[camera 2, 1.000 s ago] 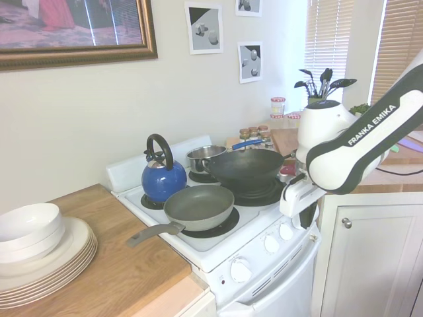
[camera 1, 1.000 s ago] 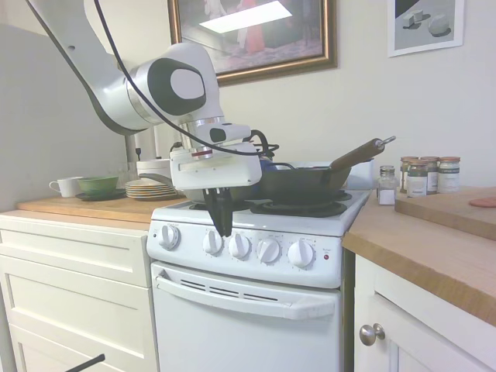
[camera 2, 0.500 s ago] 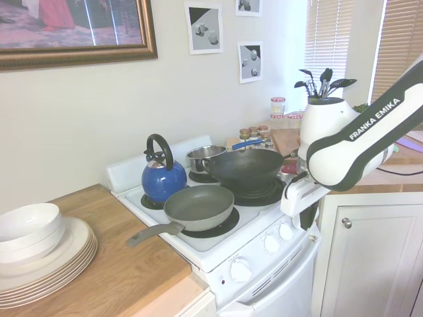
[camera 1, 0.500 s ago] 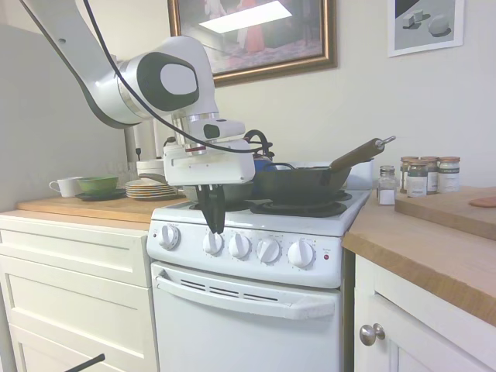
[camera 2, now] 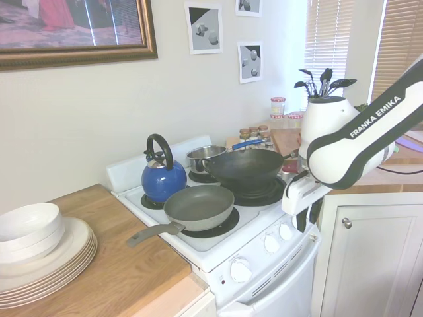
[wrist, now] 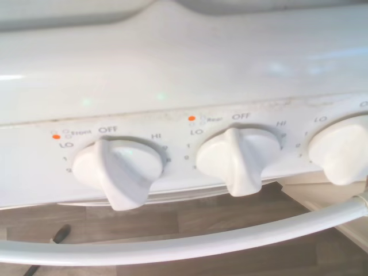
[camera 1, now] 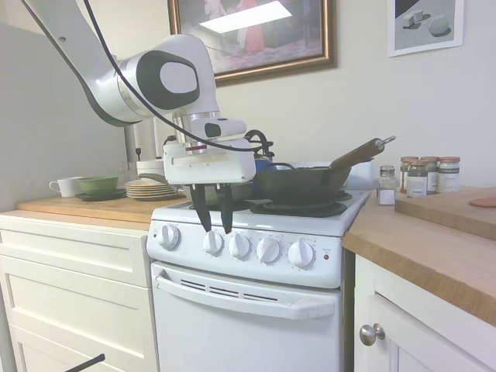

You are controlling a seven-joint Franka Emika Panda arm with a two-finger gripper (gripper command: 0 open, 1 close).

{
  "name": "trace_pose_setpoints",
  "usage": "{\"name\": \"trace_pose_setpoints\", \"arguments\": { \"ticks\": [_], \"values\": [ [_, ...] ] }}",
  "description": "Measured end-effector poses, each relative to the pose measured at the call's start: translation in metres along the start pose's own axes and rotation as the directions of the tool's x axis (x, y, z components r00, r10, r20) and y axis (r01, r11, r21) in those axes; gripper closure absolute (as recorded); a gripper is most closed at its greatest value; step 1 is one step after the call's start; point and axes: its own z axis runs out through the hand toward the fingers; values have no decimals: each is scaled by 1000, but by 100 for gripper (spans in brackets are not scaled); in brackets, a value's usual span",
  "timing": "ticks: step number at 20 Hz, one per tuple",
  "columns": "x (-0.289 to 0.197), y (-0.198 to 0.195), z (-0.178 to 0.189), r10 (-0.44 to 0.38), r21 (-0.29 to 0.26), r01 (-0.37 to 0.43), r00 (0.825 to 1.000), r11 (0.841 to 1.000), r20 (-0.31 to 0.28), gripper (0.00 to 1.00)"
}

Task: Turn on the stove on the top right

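Here, in the first exterior view, the stove stands between a white cabinet on one side and a wooden counter on the other, its row of five knobs set across the front panel above the oven-door handle, with the red indicator light at the row's far end. The gripper hangs fingers-down just in front of the panel, directly above the second knob; its two dark fingers are spread, with a clear gap between them, and grasp nothing. A wok sits on a burner behind. In the second exterior view the stove is seen from the other side, carrying a blue kettle, a frying pan and a small pot; the gripper is in plain view below the arm. In the wrist view two knobs fill the frame, one labelled "Front" and one labelled "Rear", each pointing near OFF. The knobs appear to be rigid, smooth moulded plastic on a fixed appliance; they should resist with a stiff detent and may slip under hard pads. The best purchase is probably across the raised central ridge, with the fingers closing on its flat flanks before twisting.
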Motion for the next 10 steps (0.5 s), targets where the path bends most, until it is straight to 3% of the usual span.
{"name": "trace_pose_setpoints", "arguments": {
  "ticks": [10],
  "values": [
    [-1, -1, -2, -5, -2, 5, 1000, 1000, 1, 0]
  ]
}}
